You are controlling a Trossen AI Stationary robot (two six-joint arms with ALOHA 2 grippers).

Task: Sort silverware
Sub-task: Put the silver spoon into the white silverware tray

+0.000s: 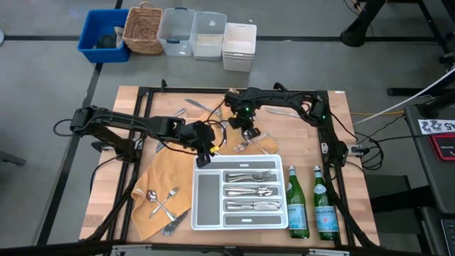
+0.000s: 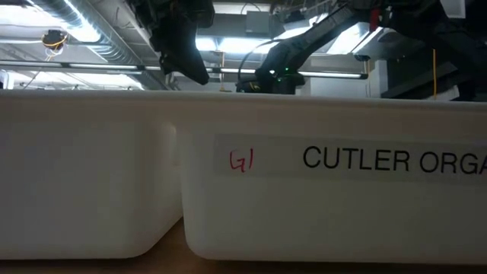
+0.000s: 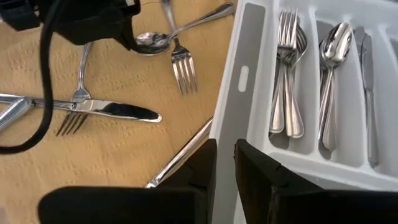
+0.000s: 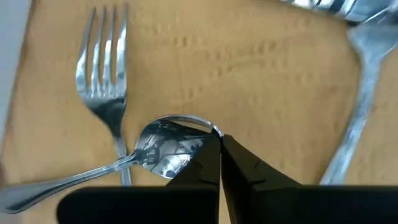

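A: What sits at the left of the bench [image 1: 106,128]?

B: A tan cloth [image 1: 160,174] spreads over the wood. On its near corner lie a few loose pieces of silverware [image 1: 162,203], a spoon, a fork and a knife, not yet sorted.

A: And the left arm?

B: It reaches in from the left. The left hand [image 1: 206,153] hangs over the cloth, just beside the far left corner of the white tray [image 1: 201,213]. Its fingers [image 3: 202,165] stand slightly apart and nothing can be seen between them; it seems to be waiting.

A: What is in the tray?

B: It is divided into slots. Forks [image 3: 285,74], spoons [image 3: 333,68] and knives [image 3: 368,87] lie grouped by kind, so the sorting looks well along.

A: And to the right?

B: The right arm comes in from the far right side. The right hand [image 4: 219,155] is down on the cloth just beyond the tray, its fingers pinched shut at the rim of a spoon [image 4: 165,146]. A fork [image 4: 102,81] lies touching the spoon's handle, so a lift may drag it. Two green bottles [image 1: 313,203] stand right of the tray.
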